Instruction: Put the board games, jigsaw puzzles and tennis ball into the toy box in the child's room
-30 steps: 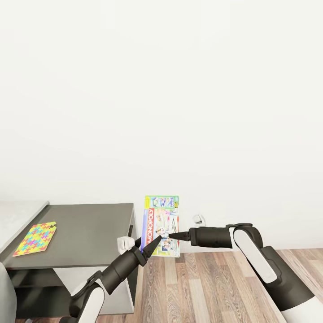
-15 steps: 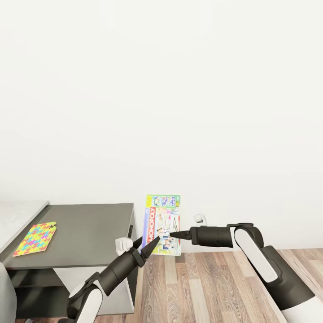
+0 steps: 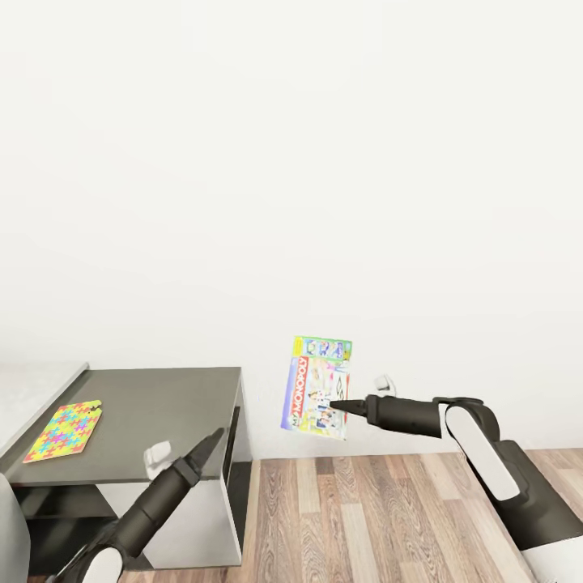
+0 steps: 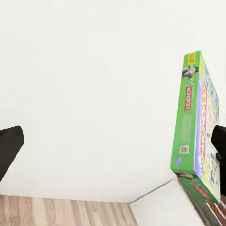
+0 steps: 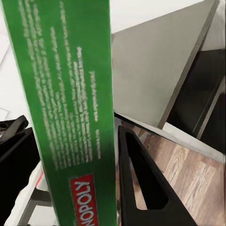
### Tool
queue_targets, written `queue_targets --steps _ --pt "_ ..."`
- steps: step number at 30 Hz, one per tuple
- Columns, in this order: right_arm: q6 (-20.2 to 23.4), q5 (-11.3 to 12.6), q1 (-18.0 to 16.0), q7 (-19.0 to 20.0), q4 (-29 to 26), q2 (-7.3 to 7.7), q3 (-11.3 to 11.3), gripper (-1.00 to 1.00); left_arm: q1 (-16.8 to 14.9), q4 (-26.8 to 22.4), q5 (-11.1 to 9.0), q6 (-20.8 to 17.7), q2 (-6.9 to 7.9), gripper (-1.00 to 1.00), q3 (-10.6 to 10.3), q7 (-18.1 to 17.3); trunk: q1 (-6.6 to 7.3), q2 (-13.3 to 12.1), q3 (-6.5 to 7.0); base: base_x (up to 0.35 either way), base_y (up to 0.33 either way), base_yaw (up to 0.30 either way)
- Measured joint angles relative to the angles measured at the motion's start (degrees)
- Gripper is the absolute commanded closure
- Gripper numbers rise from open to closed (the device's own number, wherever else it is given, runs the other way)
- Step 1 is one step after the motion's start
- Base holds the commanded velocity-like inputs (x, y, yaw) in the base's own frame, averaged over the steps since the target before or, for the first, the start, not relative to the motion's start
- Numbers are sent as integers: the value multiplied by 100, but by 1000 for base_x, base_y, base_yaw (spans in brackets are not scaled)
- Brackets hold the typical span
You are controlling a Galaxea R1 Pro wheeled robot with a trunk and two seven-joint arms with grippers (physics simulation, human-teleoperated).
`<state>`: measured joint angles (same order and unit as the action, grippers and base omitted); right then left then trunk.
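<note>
Monopoly board game point(image 3: 317, 388), green-edged flat carton, hangs upright in your right hand point(image 3: 335, 402), fingers closed on its lower part, long axis vertical, held over the wood-plank floor point(image 3: 372, 510) against the white wall. Right wrist view shows the glossy green edge point(image 5: 70, 108) clamped between the dark fingers point(image 5: 141, 183). Your left hand point(image 3: 212, 443) sits apart from the carton, off to its left and lower, near the corner of the dark grey cabinet point(image 3: 162, 405); fingers read wide open, empty. One jigsaw puzzle point(image 3: 63, 430), thin bright square, lies flat on that cabinet. Toy box not sighted; carrying arm is the right.
</note>
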<state>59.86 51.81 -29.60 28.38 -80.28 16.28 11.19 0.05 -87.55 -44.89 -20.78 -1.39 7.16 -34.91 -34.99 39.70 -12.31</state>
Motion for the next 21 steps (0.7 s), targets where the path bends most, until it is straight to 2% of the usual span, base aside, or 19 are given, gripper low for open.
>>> queue_targets --steps 5,8,15,21 --pt "2 5 22 14 -10 47 -233 100 109 -41 -193 -92 104 -100 281 -12 0 0 0 0 0 0" --pt "2 10 33 19 -36 78 -298 100 138 -67 -237 -124 128 -100 346 -20 0 0 0 0 0 0" --pt "2 11 62 31 -163 130 -373 100 171 -171 -286 -193 158 -100 405 -25 0 0 0 0 0 0" --pt "7 36 82 36 -344 150 -397 100 151 -217 -310 -546 165 -100 444 -9 0 0 0 0 0 0"
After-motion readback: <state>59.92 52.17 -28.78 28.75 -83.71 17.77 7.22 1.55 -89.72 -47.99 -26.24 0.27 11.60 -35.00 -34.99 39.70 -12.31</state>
